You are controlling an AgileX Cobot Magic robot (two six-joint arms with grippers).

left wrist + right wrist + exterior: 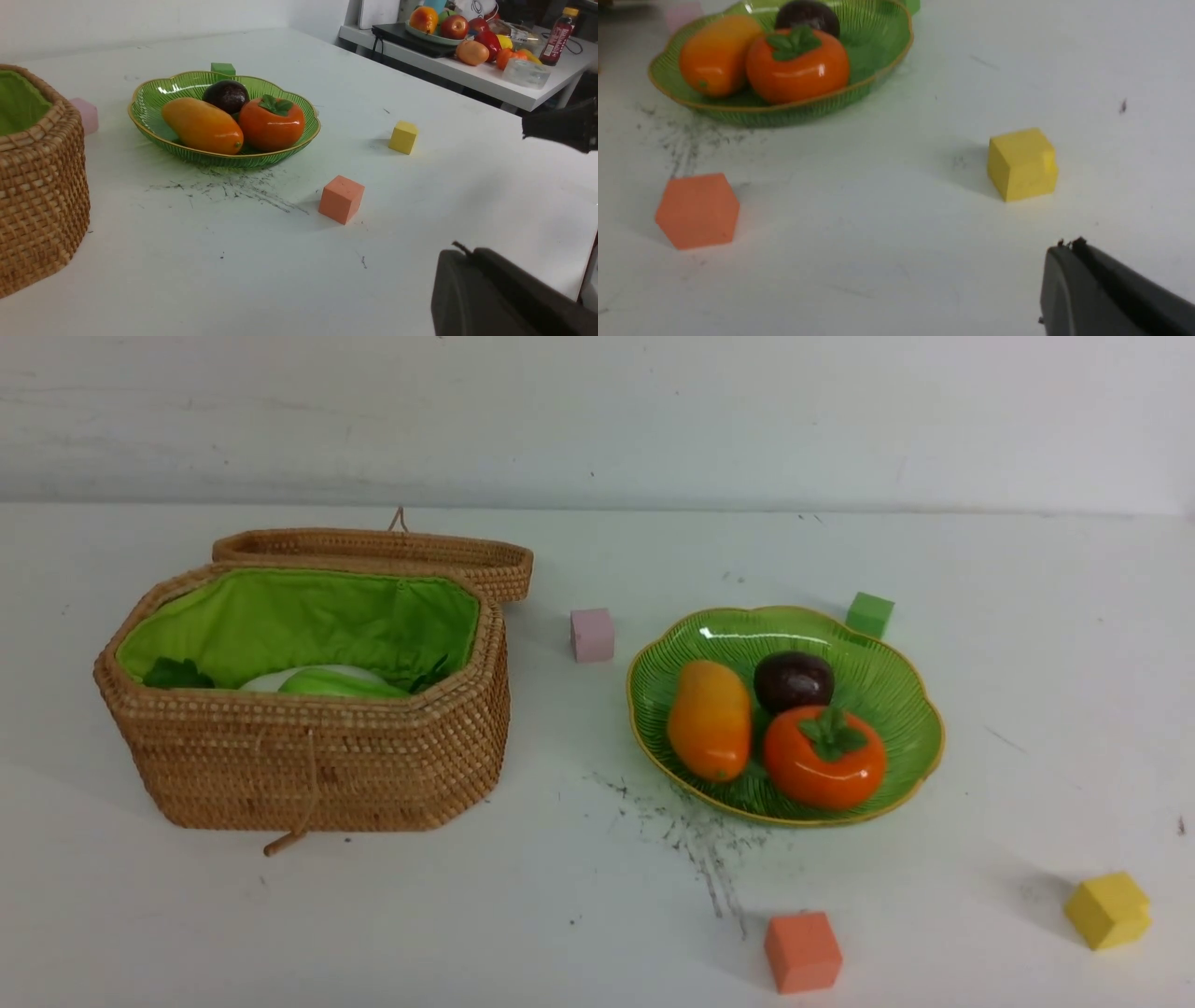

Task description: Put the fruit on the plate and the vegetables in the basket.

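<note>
The green ribbed plate (pixel 887 686) holds all the fruit: an oblong mango (pixel 709 719), a dark purple ball (pixel 794 680) and an orange persimmon (pixel 825 758). The wicker basket (pixel 308 756) stands open on the left, its lid (pixel 392 553) behind it. Inside, the pale green gourd (pixel 336 684), a bit of white radish (pixel 266 681) and dark green leaves (pixel 175 674) show above its rim; the carrot is hidden. Neither arm shows in the front view. My left gripper (pixel 469 254) is shut and empty over bare table. My right gripper (pixel 1069 245) is likewise shut and empty, near the yellow cube.
Foam cubes lie around the plate: pink (pixel 592 635), green (pixel 869 614), orange (pixel 802 951) and yellow (pixel 1107 909). Dark scuff marks (pixel 695 840) streak the white table in front of the plate. A side table with other toy fruit (pixel 467 32) stands beyond the table's right edge.
</note>
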